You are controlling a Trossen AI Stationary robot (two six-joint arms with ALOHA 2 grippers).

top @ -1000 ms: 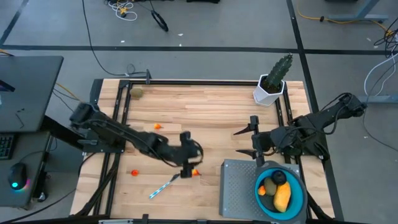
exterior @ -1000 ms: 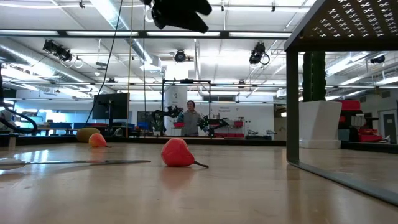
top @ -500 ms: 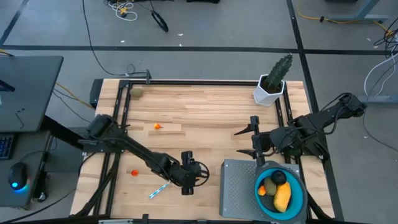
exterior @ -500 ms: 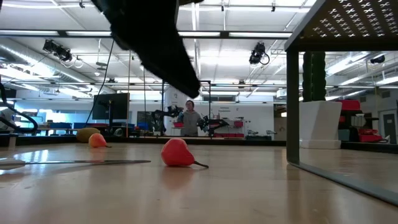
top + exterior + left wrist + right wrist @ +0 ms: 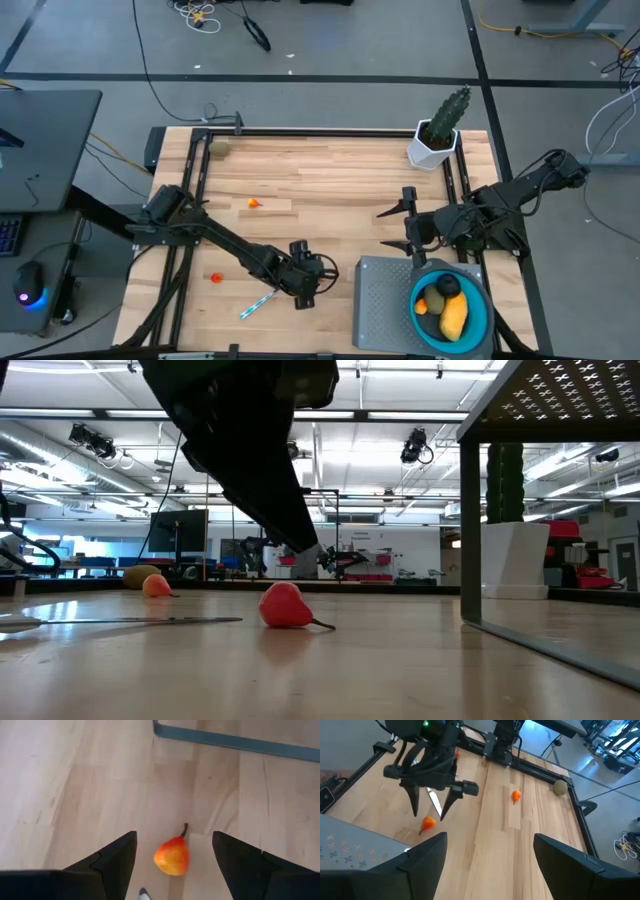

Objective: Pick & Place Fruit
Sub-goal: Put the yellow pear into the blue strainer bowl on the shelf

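Left wrist view: my left claw (image 5: 172, 855) hangs low over the bench (image 5: 75, 785), fingers spread wide, straddling the small orange-red pear (image 5: 172, 856), not gripping. White-and-blue stick (image 5: 256, 301) just beside. Right claw (image 5: 407, 228) released, waiting well apart.

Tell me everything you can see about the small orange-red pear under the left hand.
The orange-red pear is small, glossy like plastic, yellow-orange shading to red, with a thin dark stem. It lies on its side on the bare wooden table, near the grey perforated platform. The left hand hangs open above it, one finger at each side; nothing grips it.
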